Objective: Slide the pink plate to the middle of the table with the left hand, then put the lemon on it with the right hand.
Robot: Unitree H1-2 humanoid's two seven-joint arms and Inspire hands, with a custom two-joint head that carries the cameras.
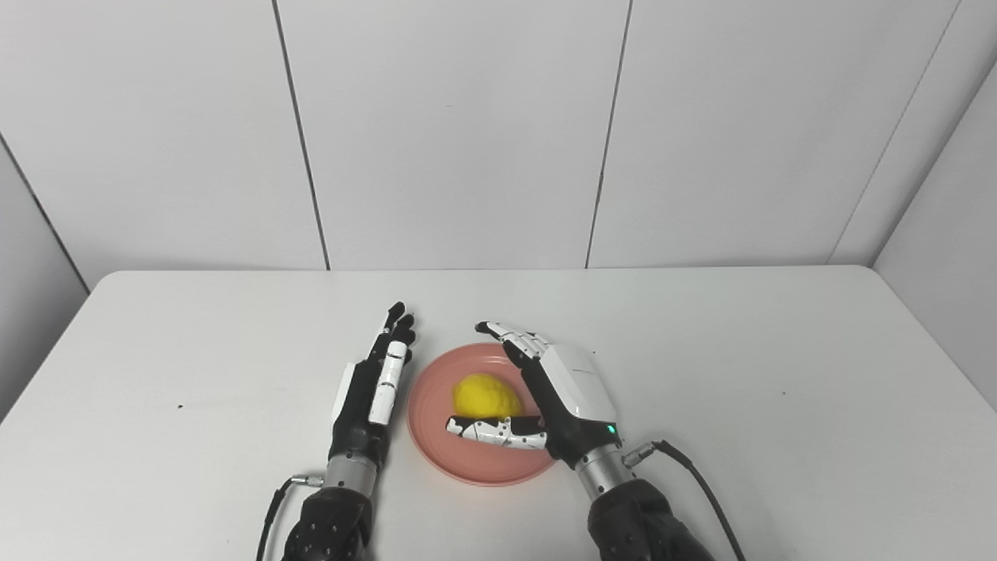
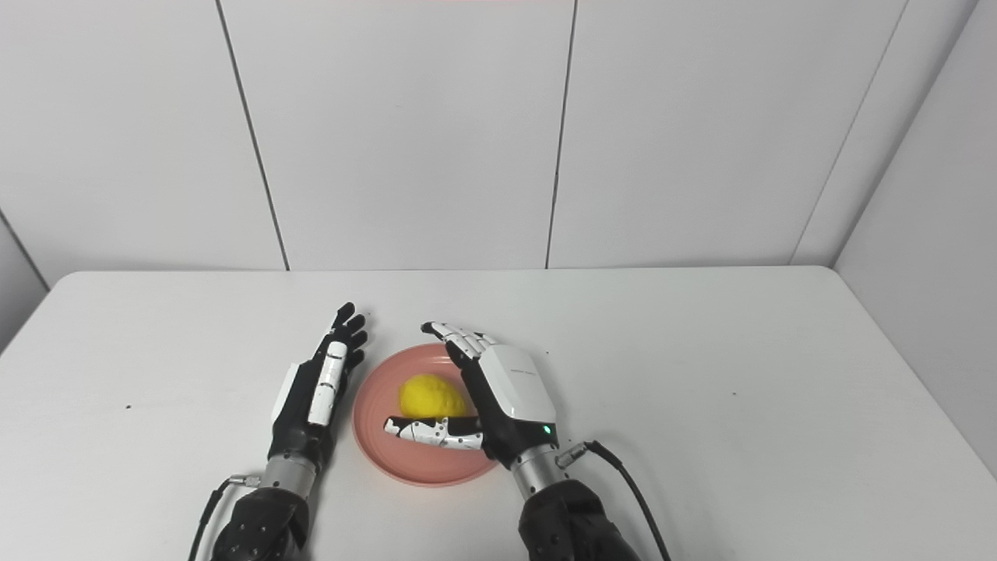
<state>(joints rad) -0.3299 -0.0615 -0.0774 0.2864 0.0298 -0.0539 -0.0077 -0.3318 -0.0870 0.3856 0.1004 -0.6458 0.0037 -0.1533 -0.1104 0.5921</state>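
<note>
The pink plate (image 1: 436, 436) lies on the white table near the front middle, and the yellow lemon (image 1: 484, 396) rests in it. My right hand (image 1: 557, 389) hovers over the plate's right side, open, fingers spread beyond the lemon and thumb stretched in front of it; I cannot tell whether the thumb touches the fruit. My left hand (image 1: 379, 382) is turned on edge and open just left of the plate's rim, fingers pointing away from me, holding nothing.
The white table (image 1: 740, 366) stretches wide to either side and behind the plate, ending at grey wall panels. A black cable (image 1: 701, 487) trails from my right wrist across the tabletop.
</note>
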